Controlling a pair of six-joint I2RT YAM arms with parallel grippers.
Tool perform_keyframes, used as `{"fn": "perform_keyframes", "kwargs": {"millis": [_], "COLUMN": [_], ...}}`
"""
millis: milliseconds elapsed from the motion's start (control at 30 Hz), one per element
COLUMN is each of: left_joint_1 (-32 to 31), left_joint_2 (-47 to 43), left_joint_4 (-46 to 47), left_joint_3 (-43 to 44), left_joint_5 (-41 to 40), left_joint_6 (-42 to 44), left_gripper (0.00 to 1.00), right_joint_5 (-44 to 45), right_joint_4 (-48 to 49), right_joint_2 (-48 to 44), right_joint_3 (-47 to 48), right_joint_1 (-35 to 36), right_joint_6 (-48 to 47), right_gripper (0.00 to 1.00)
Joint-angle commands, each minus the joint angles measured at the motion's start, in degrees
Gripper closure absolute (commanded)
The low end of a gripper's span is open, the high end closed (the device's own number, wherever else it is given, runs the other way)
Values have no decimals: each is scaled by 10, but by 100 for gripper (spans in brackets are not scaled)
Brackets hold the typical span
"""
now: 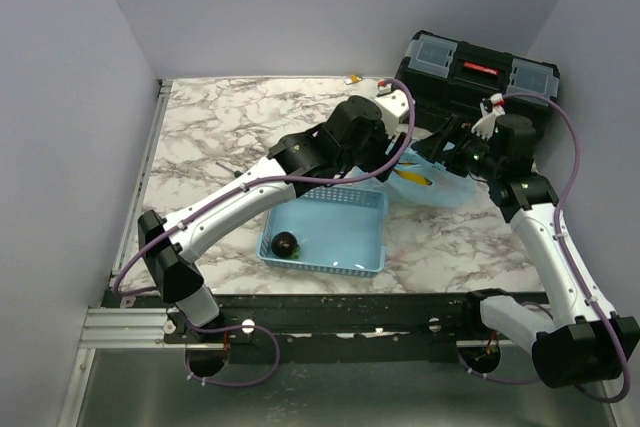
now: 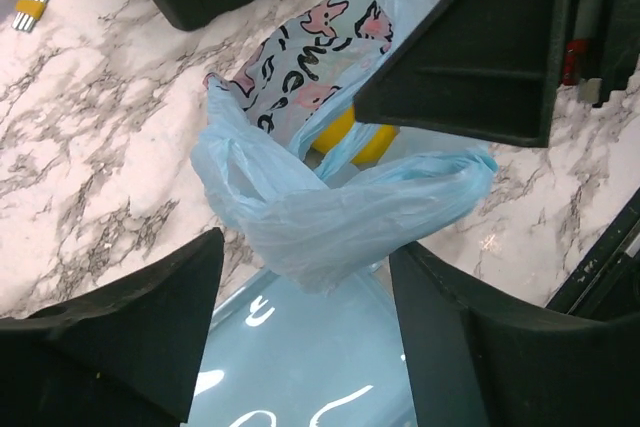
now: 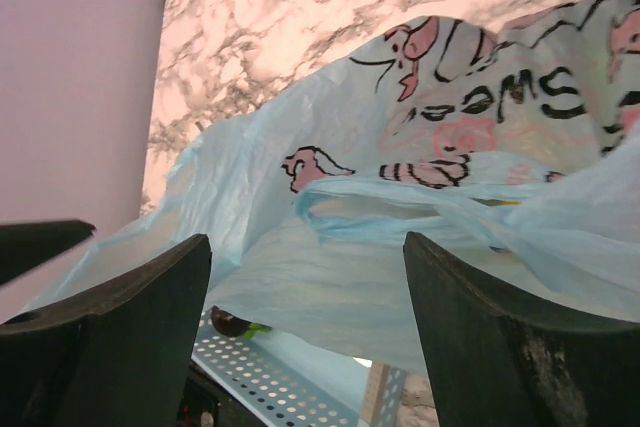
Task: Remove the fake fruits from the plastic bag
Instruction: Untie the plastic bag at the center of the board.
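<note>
We see a white marble-patterned table (image 1: 220, 137) enclosed by pale lavender walls (image 1: 330, 7), with a black toolbox (image 1: 480, 72) at its far right corner.

The bag (image 2: 330, 212) is thin, crinkly, translucent plastic film. The yellow fruit (image 2: 370, 144) looks glossy. The worktop (image 2: 100, 147) is smooth, faintly shiny and marble-patterned. My left hand (image 2: 305, 247) has matt black plastic fingers (image 2: 120, 347).
</note>
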Motion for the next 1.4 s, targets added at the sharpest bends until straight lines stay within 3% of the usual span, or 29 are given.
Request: {"fn": "perform_keyframes", "kwargs": {"millis": [0,67,133,233,333,367,833,933,1000,1033,1200,1367], "left_joint_1": [-1,-1,-1,-1,-1,-1,-1,-1,-1,-1,11,67], "left_joint_2": [17,8,-5,-18,-33,-40,-91,-92,-91,-89,-65,-23], "left_joint_4": [2,15,37,59,82,91,164,164,164,163,148,127], "left_joint_3": [15,-2,-31,-61,-90,-101,-190,-190,-188,-186,-145,-77], "left_joint_5": [-11,-14,-6,5,16,16,62,56,42,30,-52,-17], "left_joint_6": [7,1,-6,-21,-33,-40,-81,-81,-84,-88,-122,-163], "left_gripper": [53,69,72,85,91,100,100,100,100,100,100,100], "right_joint_5": [36,85,152,253,264,265,304,325,331,334,358,359], "right_joint_4": [12,2,-38,-99,-116,-125,-99,-90,-67,-60,-69,-66], "right_joint_2": [28,24,22,26,37,43,142,140,135,134,147,161], "right_joint_3": [15,11,20,40,36,34,40,26,14,12,58,131], "right_joint_1": [31,33,55,101,108,109,113,113,113,113,113,102], "right_joint_6": [71,150,229,323,369,391,468,492,494,494,454,377], "right_gripper": [20,22,22,19,19,19,22,33,64,75,90,90]}}
